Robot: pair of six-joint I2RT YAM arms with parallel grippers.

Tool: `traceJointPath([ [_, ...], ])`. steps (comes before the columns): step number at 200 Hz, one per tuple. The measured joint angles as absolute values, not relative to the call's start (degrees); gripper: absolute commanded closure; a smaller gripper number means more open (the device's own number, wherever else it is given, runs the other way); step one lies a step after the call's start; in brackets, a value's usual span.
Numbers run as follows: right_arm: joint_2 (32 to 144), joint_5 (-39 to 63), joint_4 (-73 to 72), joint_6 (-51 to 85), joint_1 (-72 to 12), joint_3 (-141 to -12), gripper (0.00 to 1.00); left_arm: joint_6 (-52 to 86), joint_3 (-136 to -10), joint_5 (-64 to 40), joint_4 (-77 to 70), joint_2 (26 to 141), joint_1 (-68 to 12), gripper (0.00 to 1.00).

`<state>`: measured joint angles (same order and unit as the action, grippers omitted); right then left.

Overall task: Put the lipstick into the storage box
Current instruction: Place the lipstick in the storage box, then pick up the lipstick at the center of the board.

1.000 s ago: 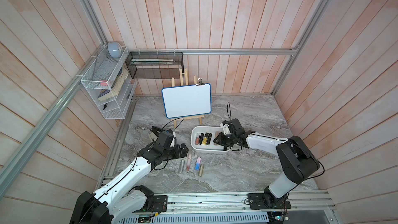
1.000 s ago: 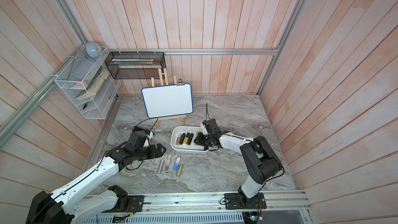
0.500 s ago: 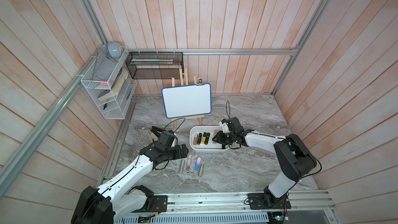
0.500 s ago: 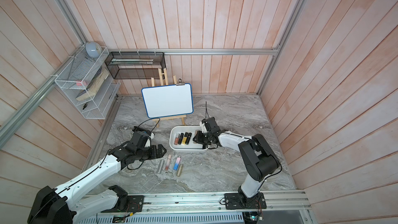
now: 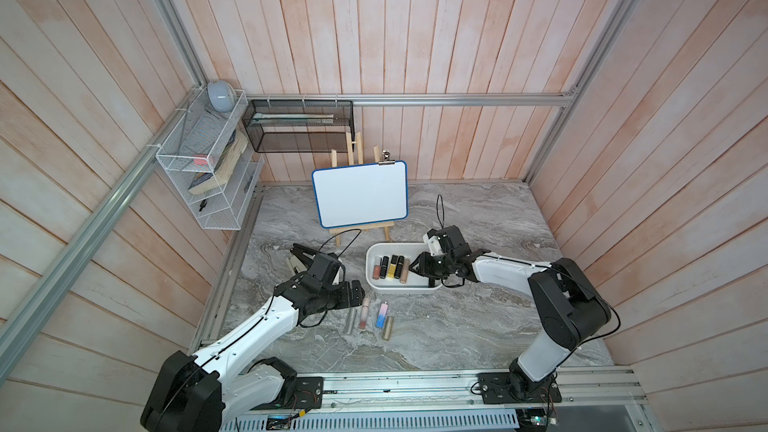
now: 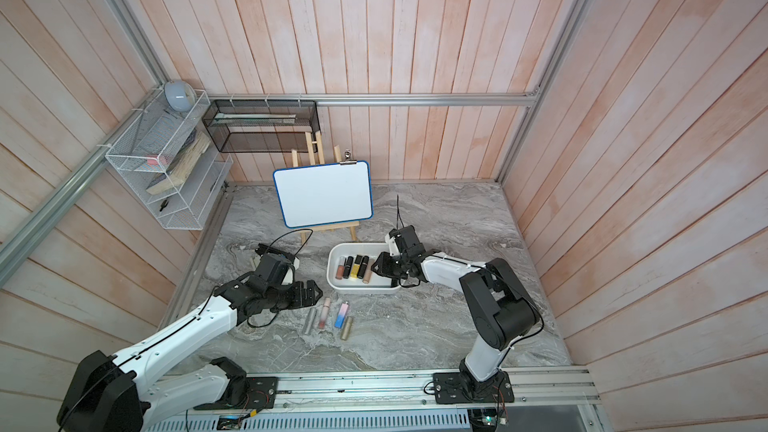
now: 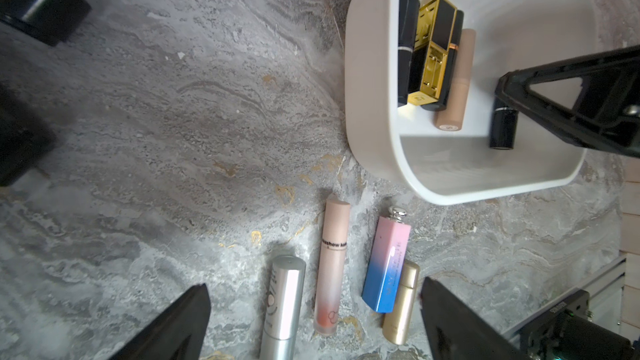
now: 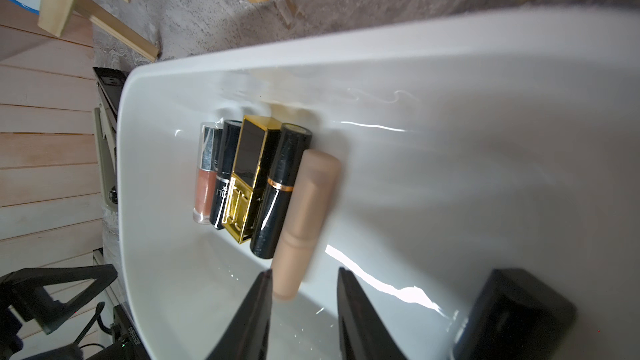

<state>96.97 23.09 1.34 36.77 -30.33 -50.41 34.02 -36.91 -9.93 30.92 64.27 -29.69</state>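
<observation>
In both top views you have one shallow white plastic storage box (image 5: 399, 289) on the grey marble-pattern tabletop (image 5: 478, 326). Five lipsticks lie in a row by the box's short wall on the left arm's side, and four more lie loose on the tabletop just off its front wall. The beige matte lipstick tube (image 5: 404, 271) ends that row inside the box. Its long axis runs back wall to front wall, slightly slanted, and the right gripper (image 5: 412, 268) is over it.

In the left wrist view your left gripper (image 7: 313, 285) stands wide. Between its fingers show a silver tube (image 7: 284, 303), a pale pink gloss tube (image 7: 330, 268), a pink-to-blue square stick (image 7: 386, 264) and a gold tube (image 7: 401, 303), all parallel. A short black cylinder (image 7: 502, 129) lies apart from the row, near the box's front wall.

In the right wrist view the right fingers (image 8: 249, 316) are narrowly parted. The beige matte lipstick tube's end lies just beside one and apart from the other. Bare box floor spreads from it toward the other short wall.
</observation>
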Motion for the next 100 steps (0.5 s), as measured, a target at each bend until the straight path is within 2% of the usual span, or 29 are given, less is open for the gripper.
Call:
traceJointPath([
  [42,95.26,23.03,1.83,36.75,-30.33,-50.41,0.64,34.04,-36.91,-8.91,31.31,65.47,-30.17,0.0],
  [100,86.46,23.05,2.98,36.34,-30.33,-50.41,0.63,34.24,-36.99,-5.63,33.69,66.43,-31.79,0.0],
])
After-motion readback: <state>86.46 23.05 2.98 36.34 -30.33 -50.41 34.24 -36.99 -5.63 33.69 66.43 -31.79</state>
